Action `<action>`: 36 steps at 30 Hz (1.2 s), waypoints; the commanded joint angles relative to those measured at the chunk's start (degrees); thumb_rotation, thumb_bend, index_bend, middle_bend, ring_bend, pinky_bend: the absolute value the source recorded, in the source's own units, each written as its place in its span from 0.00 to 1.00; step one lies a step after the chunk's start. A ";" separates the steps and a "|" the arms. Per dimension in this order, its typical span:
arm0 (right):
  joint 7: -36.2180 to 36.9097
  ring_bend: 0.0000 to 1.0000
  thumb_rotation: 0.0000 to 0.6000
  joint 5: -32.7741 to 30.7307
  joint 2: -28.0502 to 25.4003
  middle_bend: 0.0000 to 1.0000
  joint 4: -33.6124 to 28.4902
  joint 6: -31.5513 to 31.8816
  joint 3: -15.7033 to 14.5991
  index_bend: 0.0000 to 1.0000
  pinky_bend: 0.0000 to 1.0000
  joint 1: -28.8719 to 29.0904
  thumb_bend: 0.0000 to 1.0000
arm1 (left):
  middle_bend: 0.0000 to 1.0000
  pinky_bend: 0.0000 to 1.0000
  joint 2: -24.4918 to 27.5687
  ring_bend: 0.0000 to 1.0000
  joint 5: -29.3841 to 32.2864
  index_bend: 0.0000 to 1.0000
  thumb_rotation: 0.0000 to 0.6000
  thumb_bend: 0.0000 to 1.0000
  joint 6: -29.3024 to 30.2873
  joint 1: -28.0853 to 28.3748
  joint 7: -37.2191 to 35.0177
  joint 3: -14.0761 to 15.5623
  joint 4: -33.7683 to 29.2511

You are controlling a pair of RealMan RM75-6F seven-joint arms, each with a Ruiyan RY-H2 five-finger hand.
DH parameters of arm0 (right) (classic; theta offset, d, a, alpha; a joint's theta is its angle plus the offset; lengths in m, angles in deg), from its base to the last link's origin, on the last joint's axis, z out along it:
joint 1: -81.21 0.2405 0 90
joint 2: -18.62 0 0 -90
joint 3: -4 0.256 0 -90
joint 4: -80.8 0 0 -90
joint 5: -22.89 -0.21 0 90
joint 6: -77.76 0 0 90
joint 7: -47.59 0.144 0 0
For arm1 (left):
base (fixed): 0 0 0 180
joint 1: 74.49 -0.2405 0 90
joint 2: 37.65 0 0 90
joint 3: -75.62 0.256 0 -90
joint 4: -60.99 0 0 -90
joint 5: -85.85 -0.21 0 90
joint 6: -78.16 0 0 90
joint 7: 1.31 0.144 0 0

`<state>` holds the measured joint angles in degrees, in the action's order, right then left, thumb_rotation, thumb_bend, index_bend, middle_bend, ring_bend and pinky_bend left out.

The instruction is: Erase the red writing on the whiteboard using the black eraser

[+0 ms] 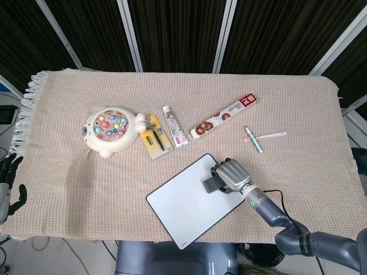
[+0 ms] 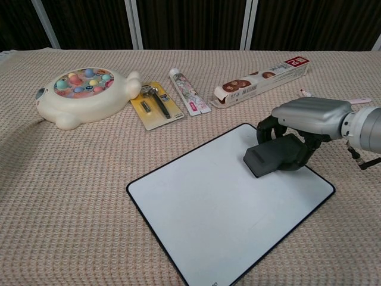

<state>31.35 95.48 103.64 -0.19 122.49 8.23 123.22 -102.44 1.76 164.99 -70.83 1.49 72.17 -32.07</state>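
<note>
Right hand (image 2: 309,119) grips the black eraser (image 2: 275,156), fingers curled round its far end & thumb side tucked under; eraser's flat face sits on the whiteboard (image 2: 202,208), up near the board's far right corner. Head view shows same thing: right hand (image 1: 231,175) over the eraser (image 1: 210,184) at the upper right part of the whiteboard (image 1: 178,203)

Progress, judging by what shows: no red writing visible anywhere on the board in either view, surface reads plain white w/ maybe v. faint smudges, too faint to call. So the wiping looks done or v. nearly done. The patch under the eraser & hand is hidden, can't rule out a bit of red there. What's left, prob: lift eraser off, check that covered patch, set eraser down

Left hand (image 1: 8,183) hangs off the worktop's left edge in head view, holding nothing, fingers look loosely apart but small & dim, not certain. Not seen in chest view

Other stuff on the cloth-covered worktop (image 1: 69,114), all well apart from the board: fishing toy (image 1: 110,130), razor card (image 1: 155,135), toothpaste tube (image 1: 174,125), long box (image 1: 223,116), pens (image 1: 261,136)
</note>
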 commanded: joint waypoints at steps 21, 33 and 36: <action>1.31 0.46 1.00 -4.25 -5.00 0.51 2.01 1.44 2.90 0.50 0.33 -0.32 0.39 | 0.00 0.05 0.01 0.04 0.24 0.06 1.00 0.60 -0.15 0.07 -0.05 -0.11 0.03; 6.63 0.46 1.00 -4.03 -11.25 0.50 2.06 1.77 1.14 0.50 0.33 -3.84 0.39 | 0.00 0.05 -0.14 0.04 0.24 0.06 1.00 0.60 -0.03 0.08 0.36 -0.16 -0.22; 7.76 0.46 1.00 -3.98 -12.22 0.50 2.59 0.69 0.22 0.50 0.33 -4.44 0.38 | 0.00 0.05 -0.13 0.04 0.32 0.06 1.00 0.60 -0.05 0.05 0.37 -0.14 -0.26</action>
<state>38.78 91.44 91.77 2.07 123.62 8.87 119.08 -102.57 2.08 164.94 -70.77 1.86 72.03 -32.33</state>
